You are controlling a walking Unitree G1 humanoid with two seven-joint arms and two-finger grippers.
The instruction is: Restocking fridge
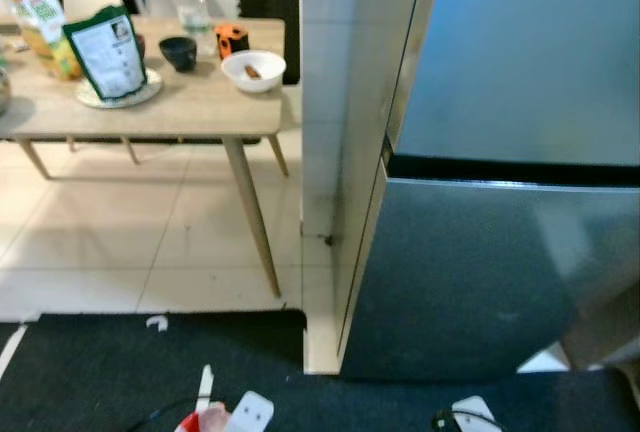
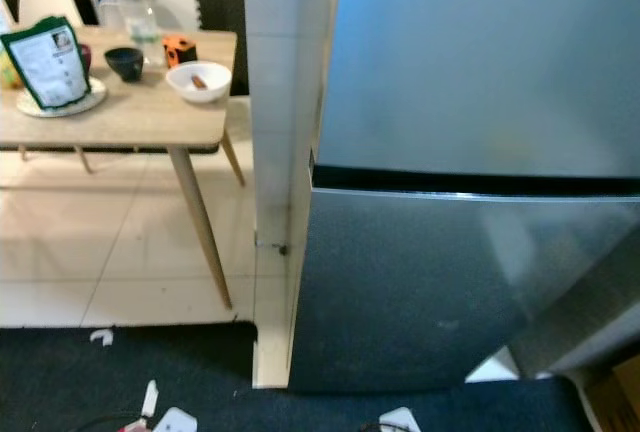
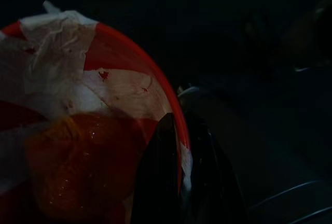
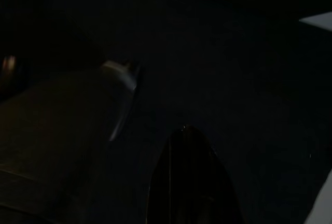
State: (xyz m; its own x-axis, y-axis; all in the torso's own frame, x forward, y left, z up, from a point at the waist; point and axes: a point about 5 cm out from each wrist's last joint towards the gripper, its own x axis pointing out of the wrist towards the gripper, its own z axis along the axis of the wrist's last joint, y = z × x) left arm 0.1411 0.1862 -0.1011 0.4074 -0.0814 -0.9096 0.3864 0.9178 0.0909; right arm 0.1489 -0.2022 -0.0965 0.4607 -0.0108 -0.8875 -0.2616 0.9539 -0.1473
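Note:
The fridge stands close in front, its grey upper door [image 1: 520, 52] and lower door [image 1: 470, 272] both closed, with a dark gap between them. My left gripper [image 3: 179, 123] hangs low and is shut on the rim of a red bowl [image 3: 129, 73]. The bowl is open on top and has orange food [image 3: 72, 167] inside. A red bit of the bowl [image 1: 205, 419] peeks in at the bottom edge of the left eye view. My right gripper [image 4: 187, 136] hangs idle in the dark, its fingers together with nothing between them.
A white tiled pillar [image 1: 330, 102] flanks the fridge's left side. Left of it, a wooden table [image 1: 190, 102] holds a white bowl [image 1: 253, 69], a green bag [image 1: 108, 52], a juice carton [image 1: 40, 22] and a black cup [image 1: 178, 52]. A dark mat [image 1: 100, 372] covers the floor underfoot.

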